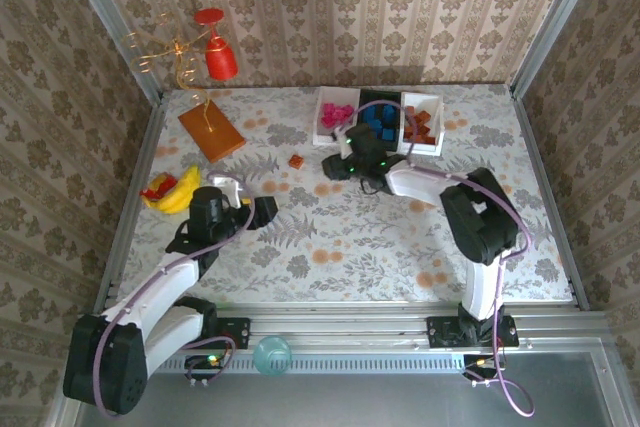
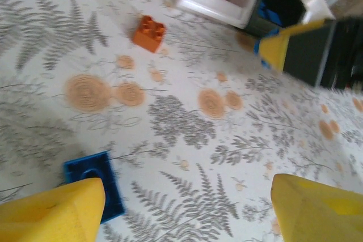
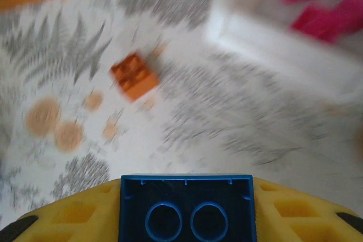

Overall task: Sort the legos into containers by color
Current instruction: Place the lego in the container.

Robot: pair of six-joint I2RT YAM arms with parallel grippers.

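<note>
My right gripper is shut on a blue brick, held underside-up between its yellow fingers, just in front of the trays. An orange brick lies loose on the cloth to its left. At the back stand a white tray with pink bricks, a black tray with blue bricks, and a white tray with brown-orange bricks. My left gripper is open low over the cloth. A second blue brick lies below its left finger, outside the gap.
A flat orange-brown board lies at the back left, with a red and gold wire ornament behind it. A yellow banana toy sits near the left edge. Patterned walls close in the table on three sides.
</note>
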